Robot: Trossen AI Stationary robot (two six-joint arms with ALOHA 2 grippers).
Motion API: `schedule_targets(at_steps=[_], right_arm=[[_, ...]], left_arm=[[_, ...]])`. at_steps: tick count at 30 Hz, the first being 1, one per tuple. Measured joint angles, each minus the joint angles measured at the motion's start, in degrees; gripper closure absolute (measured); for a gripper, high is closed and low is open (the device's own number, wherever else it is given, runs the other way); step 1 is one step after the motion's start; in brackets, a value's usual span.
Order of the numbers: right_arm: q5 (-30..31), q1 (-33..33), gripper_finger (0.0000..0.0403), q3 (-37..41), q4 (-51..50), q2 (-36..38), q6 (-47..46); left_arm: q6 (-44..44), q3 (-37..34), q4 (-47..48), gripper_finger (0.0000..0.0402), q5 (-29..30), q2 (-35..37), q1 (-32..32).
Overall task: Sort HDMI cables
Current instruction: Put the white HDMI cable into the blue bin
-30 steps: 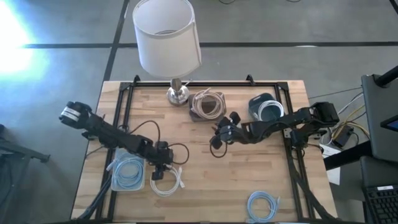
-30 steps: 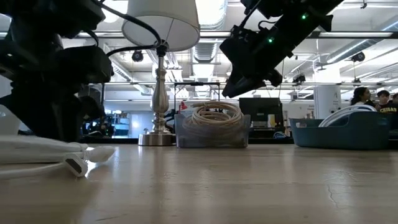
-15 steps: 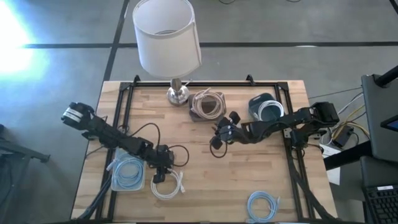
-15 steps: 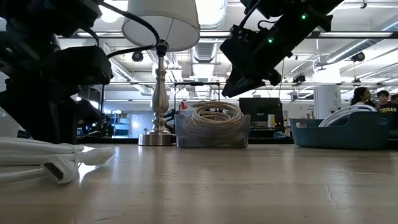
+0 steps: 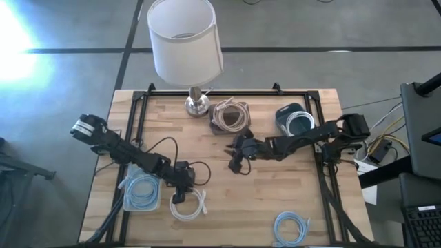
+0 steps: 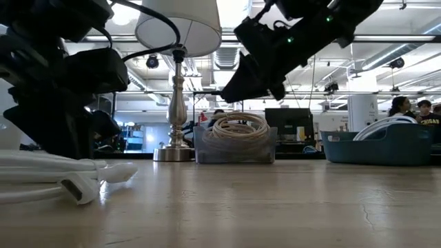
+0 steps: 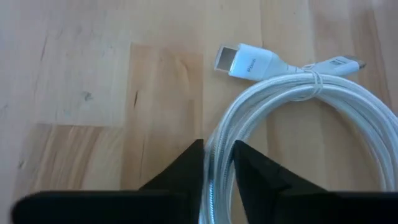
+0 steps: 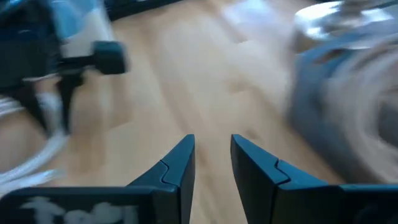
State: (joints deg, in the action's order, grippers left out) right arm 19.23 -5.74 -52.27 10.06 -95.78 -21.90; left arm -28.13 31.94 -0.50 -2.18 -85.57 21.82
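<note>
A white HDMI cable coil (image 5: 188, 206) lies on the wood left of centre, its white plug (image 7: 245, 62) flat on the table. My left gripper (image 5: 178, 195) is shut on it from the far side. A light blue coil (image 5: 142, 191) sits in a clear tray beside it, and another light blue coil (image 5: 291, 227) lies at the near edge. A beige coil (image 5: 231, 116) fills a bin, and a white coil (image 5: 299, 122) a dark blue bin. My right gripper (image 5: 234, 162) hovers open over bare wood mid-table, holding nothing. My left gripper pinches the white coil's bundled strands (image 7: 217, 155) between its two fingers, on the coil's far-left side. The fingers (image 7: 186, 168) come slanting down from the table's left. The coil rests on the table (image 6: 41, 176), with its plug end free.
A lamp (image 5: 186, 41) stands at the far edge on its metal base (image 5: 196, 104). A black frame (image 5: 138, 110) runs around the table. Bare wood lies between the two grippers and along the near middle. People show in the room beyond (image 6: 413, 110).
My left gripper has moved a little toward the near edge, dragging the white coil along the table with it. My right gripper has swung toward the table's left and turned, staying raised and open.
</note>
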Motion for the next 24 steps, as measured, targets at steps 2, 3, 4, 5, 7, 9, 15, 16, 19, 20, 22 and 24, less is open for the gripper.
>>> schedule_targets(at_steps=[2, 3, 4, 5, 7, 9, 15, 16, 19, 20, 22, 24], right_arm=[[-4.3, 0.0, 0.0303, 0.0, 2.3, -1.4, 0.4], [-6.1, 0.0, 0.0303, 0.0, 3.6, -2.1, 1.1], [-7.7, 0.0, 0.0303, 0.0, 4.9, -2.7, 1.7], [-9.5, 0.0, 0.0303, 0.0, 5.7, -3.2, 2.0], [-13.8, 0.0, 0.0303, -0.4, 7.3, -4.3, 1.3], [-17.2, 0.0, 0.0303, -1.5, 7.2, -5.4, 0.1], [-18.8, -0.3, 0.0303, -8.1, 7.1, -11.0, 3.1], [-18.8, -0.3, 0.0303, -9.3, 6.7, -12.2, 3.8], [-18.8, -0.3, 0.0303, -13.7, 5.2, -16.1, 6.4], [-18.8, -0.3, 0.0303, -15.3, 3.4, -17.3, 7.2], [-18.8, -0.3, 0.0303, -18.8, -0.5, -19.5, 7.4], [-18.7, -0.3, 0.0303, -22.1, -6.7, -21.3, 7.6]], left_arm=[[0.2, 0.0, 0.0, 0.0348, 1.6, 0.4, 0.0], [0.8, 0.0, 0.1, 0.0365, 3.2, 0.5, 0.0], [1.5, 0.2, 0.2, 0.0379, 5.1, 0.7, 0.0], [1.9, 0.4, 0.4, 0.0386, 7.8, 0.9, 0.0], [2.2, 0.8, 1.0, 0.0386, 13.8, 1.1, 0.0], [3.5, 1.2, 1.8, 0.0378, 19.2, 1.2, -0.1], [10.4, 4.2, 1.1, 0.0377, 28.6, 1.2, -0.3], [10.8, 4.6, 1.2, 0.0379, 29.6, 1.2, -0.3], [11.9, 5.8, 0.8, 0.0381, 31.1, 1.3, -0.4], [12.2, 6.0, 0.7, 0.0381, 31.1, 1.3, -0.4], [12.7, 6.3, 0.7, 0.0379, 31.0, 1.3, -0.4], [13.1, 6.4, 0.7, 0.0378, 31.0, 1.3, -0.4]])
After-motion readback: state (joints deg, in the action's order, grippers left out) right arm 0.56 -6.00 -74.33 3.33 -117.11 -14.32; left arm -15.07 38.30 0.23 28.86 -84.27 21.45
